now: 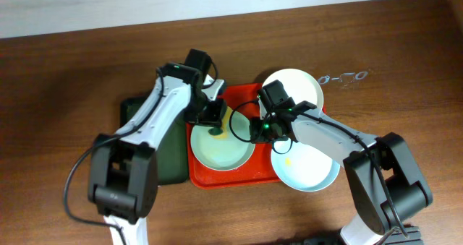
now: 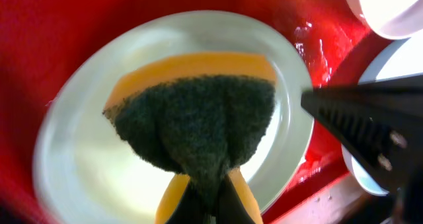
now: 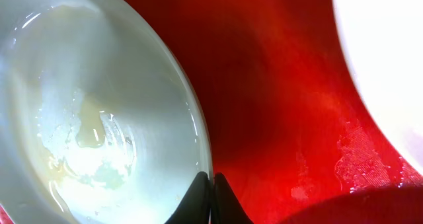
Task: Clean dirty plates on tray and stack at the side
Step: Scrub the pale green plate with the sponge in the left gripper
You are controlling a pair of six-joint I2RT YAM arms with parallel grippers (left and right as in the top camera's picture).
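A large red-orange rectangular plastic tray (image 1: 224, 178) is set on a brown wooden table (image 1: 72, 71), just beside a narrower dark green tray (image 1: 170, 155). A glossy pale mint round plate (image 1: 224, 151) is seen lying on the red tray's left half, with wet, yellowish streaks on it. A yellow sponge with a dark green scouring face (image 2: 198, 118) is clamped in the left gripper (image 1: 212, 117) and held over this plate. The right gripper (image 3: 211, 197) is seen with its jaws together at the plate's rim; whether the rim is pinched cannot be told. A white plate (image 1: 300, 86) and a yellow-smeared pale plate (image 1: 311, 169) are placed along the tray's right edge.
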